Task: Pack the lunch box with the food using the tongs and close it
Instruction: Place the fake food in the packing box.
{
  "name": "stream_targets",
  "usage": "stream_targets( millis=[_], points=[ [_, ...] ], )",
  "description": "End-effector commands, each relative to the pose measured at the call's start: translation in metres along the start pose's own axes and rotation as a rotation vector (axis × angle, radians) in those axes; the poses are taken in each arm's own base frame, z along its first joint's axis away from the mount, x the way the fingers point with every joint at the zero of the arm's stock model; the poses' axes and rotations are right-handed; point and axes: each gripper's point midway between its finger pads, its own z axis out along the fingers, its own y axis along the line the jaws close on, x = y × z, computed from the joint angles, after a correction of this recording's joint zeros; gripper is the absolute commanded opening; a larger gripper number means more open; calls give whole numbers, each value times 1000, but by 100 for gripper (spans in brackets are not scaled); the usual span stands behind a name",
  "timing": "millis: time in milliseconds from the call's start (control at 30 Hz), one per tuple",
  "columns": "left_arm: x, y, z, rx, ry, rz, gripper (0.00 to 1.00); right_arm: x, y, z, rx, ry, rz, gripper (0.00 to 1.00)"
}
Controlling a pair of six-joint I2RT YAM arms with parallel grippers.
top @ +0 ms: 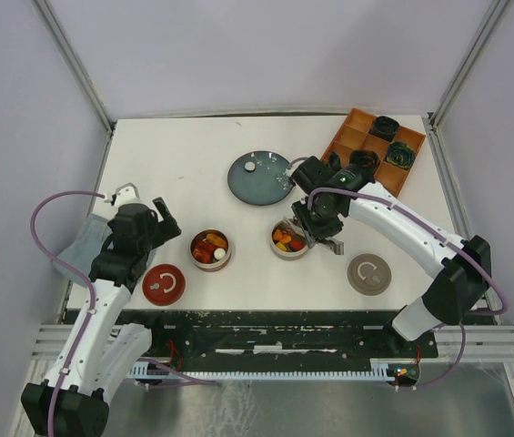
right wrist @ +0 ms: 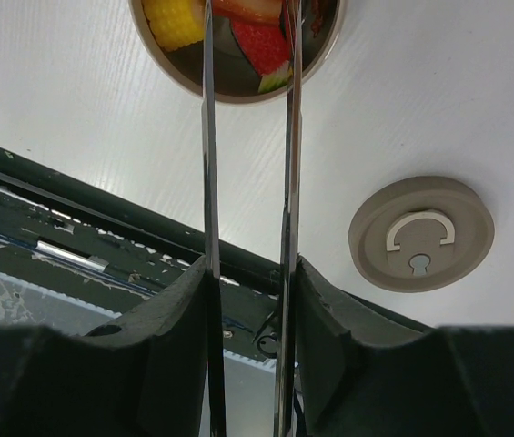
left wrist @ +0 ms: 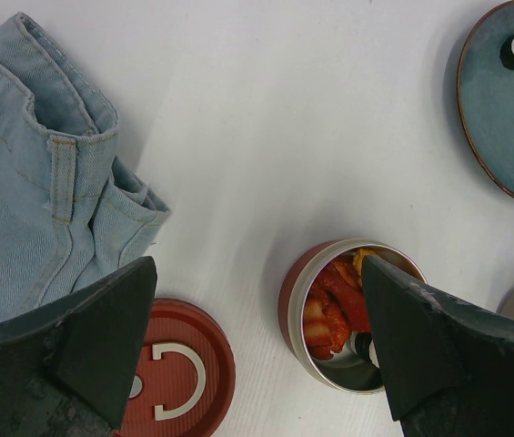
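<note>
Through the right wrist camera, your right claw (right wrist: 249,278) is clamped on the tongs (right wrist: 206,137). Both thin arms are pinched between its fingers and run up to the beige tin (right wrist: 238,96), where yellow and red food (right wrist: 261,44) sits. The tips run off the top of the frame, so I cannot tell whether they hold a piece. If the tongs twist in that grip, the tips could knock the rim and tip the tin, or flick food onto the table (right wrist: 438,109). The beige lid (right wrist: 420,234) lies apart from the tin, toward the front edge. From above, your right arm reaches in from the front right corner, bends high and points down over that tin near the front middle. One white piece (top: 250,167) lies on the plate (top: 266,189) toward the back, and a wide swing to fetch it could brush the orange tray (top: 352,137) at the back right corner. Your left arm stands by the left edge, with the left claw (top: 167,221) hanging near the red tin (top: 211,267). Through the left wrist camera, that claw gapes wide with nothing between its fingers, one above the red lid (left wrist: 206,332), the other above the filled red tin. Drop straight down and that finger would strike the tin's rim, and the denim cloth (left wrist: 38,164) at the left edge could snag.
</note>
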Motion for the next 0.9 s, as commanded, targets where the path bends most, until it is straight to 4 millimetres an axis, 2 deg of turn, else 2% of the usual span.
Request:
stream_targets(
  millis=[0, 433, 867],
  points=[
    [-13, -6, 0, 29, -49, 13, 99, -2, -5, 3, 41, -12, 7, 45],
    [-13, -6, 0, 30, -48, 14, 99, -1, -10, 15, 70, 4, -9, 48],
    [-13, -6, 0, 29, -47, 14, 99, -7, -8, 4, 59, -35, -6, 49]
  ],
)
